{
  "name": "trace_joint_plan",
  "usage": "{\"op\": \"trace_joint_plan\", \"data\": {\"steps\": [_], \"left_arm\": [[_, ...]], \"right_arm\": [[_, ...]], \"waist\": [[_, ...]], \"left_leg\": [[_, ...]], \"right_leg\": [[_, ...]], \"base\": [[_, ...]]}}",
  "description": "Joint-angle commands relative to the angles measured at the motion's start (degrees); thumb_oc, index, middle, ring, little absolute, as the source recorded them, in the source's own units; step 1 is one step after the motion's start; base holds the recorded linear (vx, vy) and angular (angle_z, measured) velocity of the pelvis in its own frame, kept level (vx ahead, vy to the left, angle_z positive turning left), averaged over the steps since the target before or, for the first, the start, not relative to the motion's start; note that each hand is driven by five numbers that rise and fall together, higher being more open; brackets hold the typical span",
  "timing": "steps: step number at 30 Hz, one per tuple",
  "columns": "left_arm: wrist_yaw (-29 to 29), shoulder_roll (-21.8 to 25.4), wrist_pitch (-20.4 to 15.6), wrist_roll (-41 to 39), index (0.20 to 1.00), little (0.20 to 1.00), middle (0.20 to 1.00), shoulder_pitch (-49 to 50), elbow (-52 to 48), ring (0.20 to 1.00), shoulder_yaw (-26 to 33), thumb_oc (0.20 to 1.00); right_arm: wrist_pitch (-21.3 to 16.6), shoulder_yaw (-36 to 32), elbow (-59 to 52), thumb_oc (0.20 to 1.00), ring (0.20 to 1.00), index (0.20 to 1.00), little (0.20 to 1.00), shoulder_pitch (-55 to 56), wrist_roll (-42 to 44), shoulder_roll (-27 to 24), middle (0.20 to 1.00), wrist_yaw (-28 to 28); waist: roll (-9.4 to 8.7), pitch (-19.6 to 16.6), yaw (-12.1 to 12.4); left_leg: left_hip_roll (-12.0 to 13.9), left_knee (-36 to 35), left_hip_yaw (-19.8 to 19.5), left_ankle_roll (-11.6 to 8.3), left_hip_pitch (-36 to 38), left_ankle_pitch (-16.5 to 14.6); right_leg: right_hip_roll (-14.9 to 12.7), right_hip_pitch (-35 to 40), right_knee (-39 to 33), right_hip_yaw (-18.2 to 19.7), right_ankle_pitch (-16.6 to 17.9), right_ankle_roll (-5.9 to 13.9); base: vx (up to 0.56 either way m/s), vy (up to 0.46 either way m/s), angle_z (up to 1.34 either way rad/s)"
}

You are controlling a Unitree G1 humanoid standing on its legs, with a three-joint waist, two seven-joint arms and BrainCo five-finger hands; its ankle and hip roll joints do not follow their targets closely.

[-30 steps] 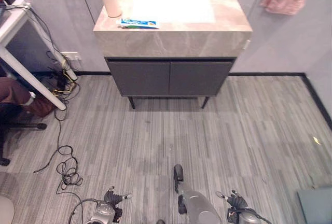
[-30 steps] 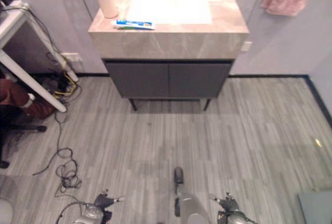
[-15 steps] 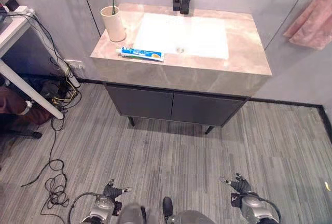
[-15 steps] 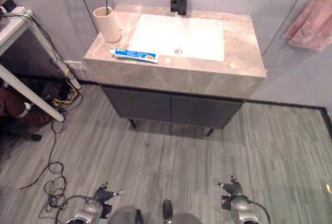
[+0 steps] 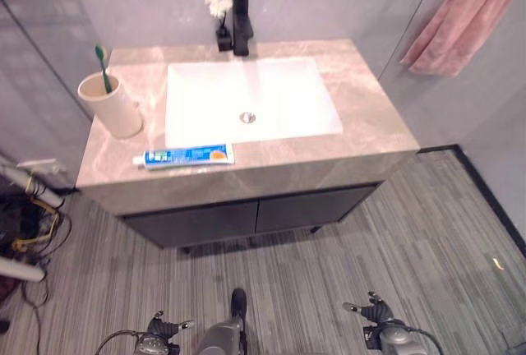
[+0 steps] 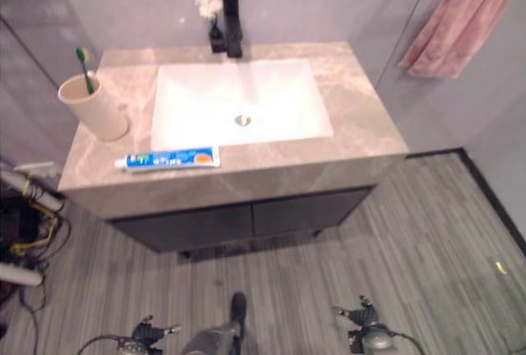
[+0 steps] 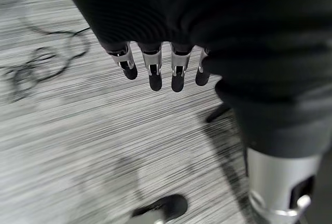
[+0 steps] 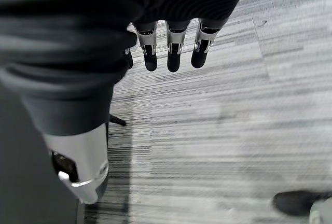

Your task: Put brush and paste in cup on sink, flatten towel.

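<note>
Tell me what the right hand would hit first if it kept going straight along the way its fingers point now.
Most likely the floor. In its wrist view the right hand hangs with straight, empty fingers aimed down at the grey striped planks, nothing between. Depth is unclear, but the sink counter lies well ahead, not in that line.

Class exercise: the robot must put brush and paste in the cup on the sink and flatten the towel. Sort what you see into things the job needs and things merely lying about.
Needed for the job:
cup
toothbrush, already standing in the cup
toothpaste tube, lying on the counter
pink towel, hanging bunched on the wall bar

Just lying about:
black tap
small white flowers
cables on the floor
</note>
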Motion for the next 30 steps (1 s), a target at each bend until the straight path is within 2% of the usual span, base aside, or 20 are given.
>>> {"op": "trace_joint_plan", "data": {"steps": [1, 2, 3, 4, 6, 7, 8, 10, 11, 13, 15, 18, 25, 26, 27, 28, 29, 30], "left_arm": [[1.7, 2.0, -0.3, 3.4, 1.0, 1.0, 1.0, -0.8, -2.1, 1.0, -1.8, 1.0], [1.8, 2.8, -0.4, 4.0, 1.0, 1.0, 1.0, -1.1, -3.9, 1.0, -2.8, 1.0], [1.9, 3.4, -0.6, 5.3, 1.0, 1.0, 1.0, -1.1, -4.9, 1.0, -4.2, 1.0], [1.9, 3.4, -0.5, 5.3, 1.0, 1.0, 1.0, -1.2, -4.9, 1.0, -4.2, 1.0], [1.5, 3.8, -0.8, 7.0, 1.0, 1.0, 1.0, -1.2, -5.1, 1.0, -5.1, 1.0], [1.5, 4.0, -1.1, 8.8, 1.0, 1.0, 1.0, -1.3, -4.7, 1.0, -6.0, 1.0], [1.2, 4.2, -1.0, 9.9, 1.0, 1.0, 1.0, -1.3, -5.1, 1.0, -6.5, 1.0], [1.0, 5.0, -0.4, 12.9, 1.0, 1.0, 1.0, -1.6, -3.8, 1.0, -7.2, 1.0], [1.1, 5.2, -1.2, 13.3, 1.0, 1.0, 1.0, -1.3, -4.4, 1.0, -7.3, 1.0], [1.6, 5.4, -1.5, 14.0, 1.0, 1.0, 1.0, -0.8, -4.7, 1.0, -7.1, 1.0], [1.8, 6.4, -2.5, 13.7, 1.0, 1.0, 1.0, 2.1, -7.2, 1.0, -5.9, 1.0], [1.9, 7.7, -3.7, 13.5, 1.0, 1.0, 1.0, 5.0, -10.1, 1.0, -5.7, 1.0], [2.8, 11.1, -5.1, 17.3, 1.0, 1.0, 1.0, 8.2, -15.8, 1.0, -7.6, 1.0], [2.6, 13.6, -5.5, 20.2, 1.0, 1.0, 1.0, 9.2, -20.2, 1.0, -9.3, 1.0], [2.0, 16.7, -6.1, 22.0, 1.0, 1.0, 1.0, 10.3, -25.4, 1.0, -10.2, 1.0], [0.2, 21.7, -7.2, 23.3, 1.0, 1.0, 1.0, 12.0, -33.2, 1.0, -10.5, 1.0], [-0.7, 25.2, -8.3, 22.4, 1.0, 1.0, 1.0, 13.6, -39.1, 1.0, -9.5, 1.0], [-1.8, 29.3, -9.1, 20.7, 1.0, 1.0, 1.0, 15.4, -45.0, 1.0, -7.9, 1.0]], "right_arm": [[-0.3, 0.2, -4.5, 1.0, 1.0, 1.0, 1.0, -1.6, -1.7, -3.2, 1.0, 0.1], [-0.4, 0.4, -5.7, 1.0, 1.0, 1.0, 1.0, -2.0, -2.2, -3.5, 1.0, 0.0], [-0.5, 0.5, -6.2, 1.0, 1.0, 1.0, 1.0, -2.4, -2.4, -3.4, 1.0, -0.2], [-0.5, 0.5, -6.2, 1.0, 1.0, 1.0, 1.0, -2.4, -2.4, -3.4, 1.0, -0.2], [-0.6, 0.8, -6.3, 1.0, 1.0, 1.0, 1.0, -2.6, -2.7, -3.4, 1.0, -0.4], [-0.6, 1.1, -5.5, 1.0, 1.0, 1.0, 1.0, -3.2, -2.9, -3.6, 1.0, -0.2], [-0.6, 1.3, -5.4, 1.0, 1.0, 1.0, 1.0, -3.4, -3.0, -3.8, 1.0, -0.2], [-0.5, 2.0, -3.9, 1.0, 1.0, 1.0, 1.0, -3.6, -4.0, -4.5, 1.0, 0.1], [-0.6, 2.0, -3.7, 1.0, 1.0, 1.0, 1.0, -3.6, -4.4, -4.6, 1.0, -0.1], [-0.6, 2.1, -2.4, 1.0, 1.0, 1.0, 1.0, -4.1, -5.0, -5.0, 1.0, -0.3], [-0.4, 2.3, -2.6, 1.0, 1.0, 1.0, 1.0, -3.9, -7.4, -7.0, 1.0, 0.2], [-0.5, 2.5, -1.6, 1.0, 1.0, 1.0, 1.0, -3.5, -9.3, -8.7, 1.0, 0.2], [-0.9, 2.2, 1.8, 1.0, 1.0, 1.0, 1.0, -4.1, -10.7, -10.5, 1.0, -0.5], [-0.6, 1.8, 4.4, 1.0, 1.0, 1.0, 1.0, -5.2, -11.6, -11.7, 1.0, -1.0], [-0.2, 1.3, 6.0, 1.0, 1.0, 1.0, 1.0, -5.5, -12.4, -12.4, 1.0, -1.4], [0.3, -0.8, 8.6, 1.0, 1.0, 1.0, 1.0, -5.5, -12.1, -13.4, 1.0, -1.6], [1.5, -3.8, 11.8, 1.0, 1.0, 1.0, 1.0, -4.7, -11.2, -13.8, 1.0, -2.1], [2.2, -6.1, 14.0, 1.0, 1.0, 1.0, 1.0, -4.0, -10.6, -14.1, 1.0, -2.1]], "waist": [[1.73, 1.6, 1.4], [3.05, 3.5, 0.4], [3.99, 5.3, -0.5], [4.1, 5.2, -0.4], [4.92, 5.4, -0.7], [5.19, 5.8, -1.3], [5.04, 5.8, -1.4], [4.38, 6.2, -2.0], [4.25, 6.1, -1.7], [4.09, 5.9, -1.3], [4.56, 5.2, -0.6], [5.19, 5.3, 0.0], [6.67, 6.2, 0.5], [7.23, 6.6, 0.9], [7.38, 6.6, 1.0], [7.33, 6.7, 0.5], [7.66, 6.7, 0.7], [8.6, 6.2, 0.7]], "left_leg": [[1.6, 2.7, -0.1, -3.61, -4.3, 2.0], [2.4, 1.7, 0.1, -3.07, -2.0, 1.6], [2.6, 0.3, 0.3, -2.5, 0.9, 0.6], [2.8, 0.3, 0.3, -2.53, 0.7, 0.7], [3.1, -0.7, 0.6, -2.83, 2.6, 0.1], [3.0, -1.6, 0.2, -3.3, 4.5, -0.5], [2.8, -1.2, 0.0, -3.54, 4.7, -0.9], [2.1, -0.2, -0.9, -3.97, 5.4, -2.3], [2.2, 0.3, -0.9, -4.02, 5.5, -2.5], [2.0, -0.2, -1.4, -4.27, 5.6, -2.3], [2.2, -1.3, -2.0, -4.99, 5.9, -1.6], [2.5, -1.9, -3.6, -5.78, 5.5, -0.8], [1.9, 0.0, -5.3, -7.04, 1.7, 0.1], [1.5, 1.8, -5.1, -7.45, -0.2, -0.3], [1.9, 2.5, -4.1, -7.56, -0.6, -0.8], [5.3, 3.5, 0.8, -8.19, -1.4, -0.3], [9.5, 2.6, 2.1, -9.28, -1.2, 1.8], [10.7, -0.1, -0.4, -10.29, 0.9, 2.5]], "right_leg": [[-1.9, -4.9, 2.1, -2.2, 19.4, 4.9], [-1.0, -10.7, 9.8, -5.4, 22.7, 5.82], [-1.9, -14.9, 13.2, -11.0, 20.6, 5.11], [-1.8, -15.0, 13.1, -11.0, 20.8, 5.09], [-2.8, -17.8, 8.1, -15.1, 16.3, 3.58], [-3.1, -18.6, 1.4, -16.9, 13.3, 2.72], [-3.3, -18.0, -1.5, -16.9, 13.2, 2.63], [-2.9, -17.6, -8.4, -14.1, 14.1, 2.47], [-3.3, -17.0, -8.5, -14.5, 14.3, 2.9], [-3.1, -16.0, -10.4, -14.1, 14.7, 2.11], [-3.3, -14.1, -13.5, -15.7, 15.0, 1.32], [-3.2, -13.3, -15.2, -16.8, 15.0, 0.58], [-4.2, -14.0, -16.6, -19.2, 15.3, 0.38], [-5.0, -15.3, -16.0, -20.3, 15.3, 0.32], [-5.3, -15.6, -15.9, -21.0, 15.5, 0.35], [-7.0, -16.0, -15.9, -23.0, 15.6, 0.92], [-8.5, -16.0, -15.7, -24.6, 15.5, 1.47], [-9.0, -16.0, -15.6, -25.2, 15.2, 1.99]], "base": [[0.21, 0.226, -0.37], [0.23, 0.328, -0.28], [0.16, 0.271, -0.09], [0.15, 0.211, -0.05], [0.18, 0.079, -0.06], [0.21, 0.008, -0.2], [0.21, -0.03, -0.18], [0.17, -0.059, 0.1], [0.13, -0.085, 0.26], [0.08, -0.104, 0.5], [0.11, -0.144, 0.44], [0.05, -0.155, 0.19], [0.0, -0.087, 0.28], [-0.07, -0.069, 0.45], [-0.1, -0.021, 0.91], [-0.08, 0.05, 1.4], [-0.05, 0.151, 1.49], [0.03, 0.188, 1.26]]}}
